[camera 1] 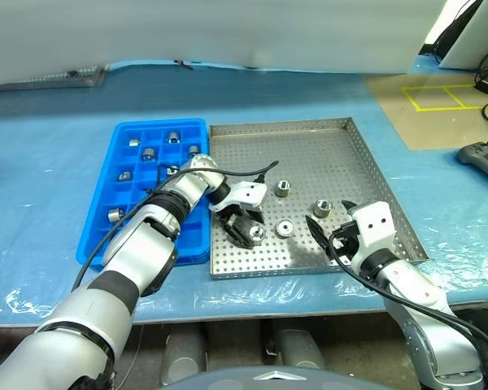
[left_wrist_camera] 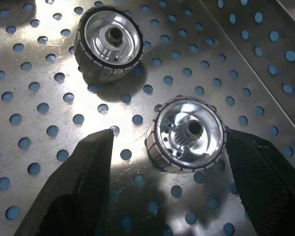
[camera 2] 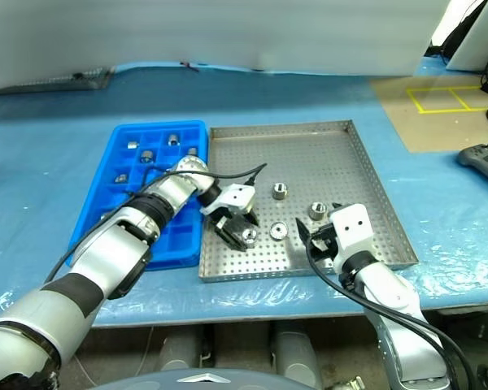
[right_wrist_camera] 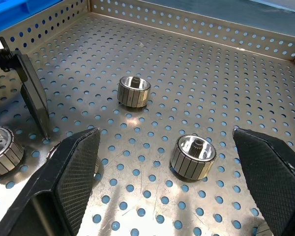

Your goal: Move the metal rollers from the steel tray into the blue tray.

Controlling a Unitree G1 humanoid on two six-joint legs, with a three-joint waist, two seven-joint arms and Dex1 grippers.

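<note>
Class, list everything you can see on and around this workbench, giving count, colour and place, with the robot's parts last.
steel tray: one, silver, perforated, table centre.
blue tray: one, bright blue, beside the steel tray's left edge.
metal rollers in steel tray: five, silver, near half.
metal rollers in blue tray: about seven, silver, separate compartments.
table cover: one, blue.
board: one, brown with yellow tape, far right.
controller: one, dark, right edge.
left tool: black fingers, open, either side of one roller.
right tool: black fingers, open, over the steel tray's near right.
</note>
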